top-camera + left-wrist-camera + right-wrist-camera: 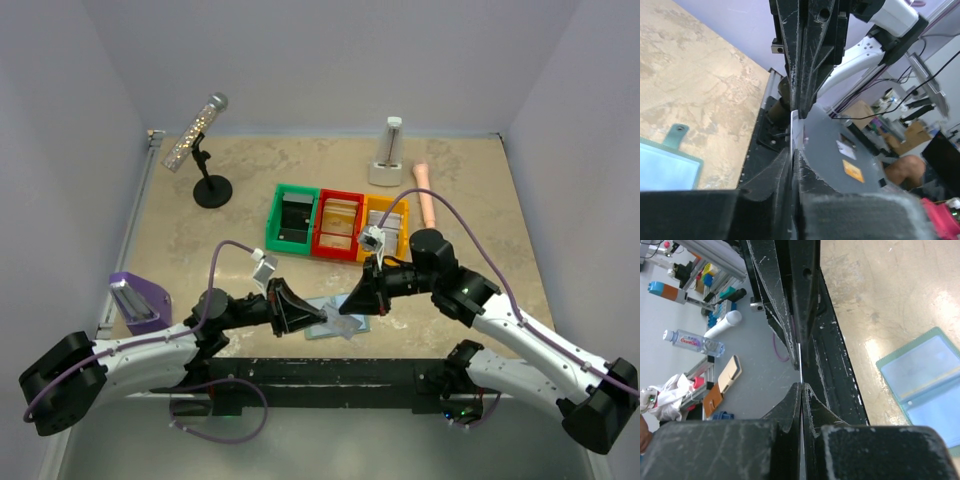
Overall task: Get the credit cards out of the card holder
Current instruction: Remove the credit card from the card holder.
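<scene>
- The left gripper (794,154) is just starting to open, a grey credit card's edge between its fingers.
- The right gripper (801,386) faces it tip to tip, closed. The same card's thin pale edge runs into its fingers.
- The card holder (925,380) lies open on the table just below them, pale blue panels up.
- Both wrist views cut the holder off, so its pockets' contents cannot be made out.
- From above, the fingers cover the pinch itself.
</scene>
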Tool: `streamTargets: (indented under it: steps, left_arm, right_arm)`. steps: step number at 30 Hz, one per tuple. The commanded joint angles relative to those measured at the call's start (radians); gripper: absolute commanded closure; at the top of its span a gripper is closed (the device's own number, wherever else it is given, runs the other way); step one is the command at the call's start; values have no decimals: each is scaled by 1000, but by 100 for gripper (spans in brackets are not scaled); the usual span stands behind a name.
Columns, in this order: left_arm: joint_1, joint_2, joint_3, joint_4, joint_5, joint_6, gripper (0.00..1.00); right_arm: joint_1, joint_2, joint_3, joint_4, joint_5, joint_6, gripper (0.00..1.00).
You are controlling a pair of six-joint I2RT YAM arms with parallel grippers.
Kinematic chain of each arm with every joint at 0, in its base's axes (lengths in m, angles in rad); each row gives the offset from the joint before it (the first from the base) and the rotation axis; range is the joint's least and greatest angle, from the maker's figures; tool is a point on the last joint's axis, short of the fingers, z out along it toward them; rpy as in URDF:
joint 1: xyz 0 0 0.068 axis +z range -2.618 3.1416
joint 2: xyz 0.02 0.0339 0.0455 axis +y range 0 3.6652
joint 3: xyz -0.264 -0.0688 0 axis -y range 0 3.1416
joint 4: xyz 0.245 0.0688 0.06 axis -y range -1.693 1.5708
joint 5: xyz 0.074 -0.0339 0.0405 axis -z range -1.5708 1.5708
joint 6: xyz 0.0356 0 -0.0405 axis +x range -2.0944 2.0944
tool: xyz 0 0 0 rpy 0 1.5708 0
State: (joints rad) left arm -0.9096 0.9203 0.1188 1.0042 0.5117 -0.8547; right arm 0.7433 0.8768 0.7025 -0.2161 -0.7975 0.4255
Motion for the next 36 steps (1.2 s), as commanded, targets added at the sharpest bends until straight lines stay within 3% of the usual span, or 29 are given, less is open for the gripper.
streamTargets:
  steps: [1,2,5,9,12,16,18,24,30,36]
  left_arm:
    - [5,-11,5,-4,-9,0,73]
    - [5,-14,11,-37,-15,0,65]
    - [6,-61,12,-119,-62,8,52]
    - [28,-208,-1,-292,-162,32,51]
    - [32,-386,13,-566,-332,62,53]
    - [34,-596,16,-777,-469,86,53]
    - [34,-650,24,-821,-484,97,54]
    - [34,-667,39,-843,-481,108,54]
    - [34,-621,12,-765,-443,92,55]
    - [34,-592,-11,-739,-415,80,55]
  right_arm:
    - [-5,-7,-3,26,-37,-8,100]
    - [-4,-12,-3,23,-29,-8,100]
    - [-7,-15,18,-21,-23,-31,100]
    - [-12,-45,66,-87,30,-53,100]
    - [-21,-39,145,-211,182,-54,100]
    - [-54,39,279,-377,418,-154,100]
    - [-109,91,298,-371,396,-243,100]
    - [-196,168,339,-361,508,-546,100]
    - [-318,204,318,-261,373,-754,100]
    - [-455,368,399,-360,232,-890,100]
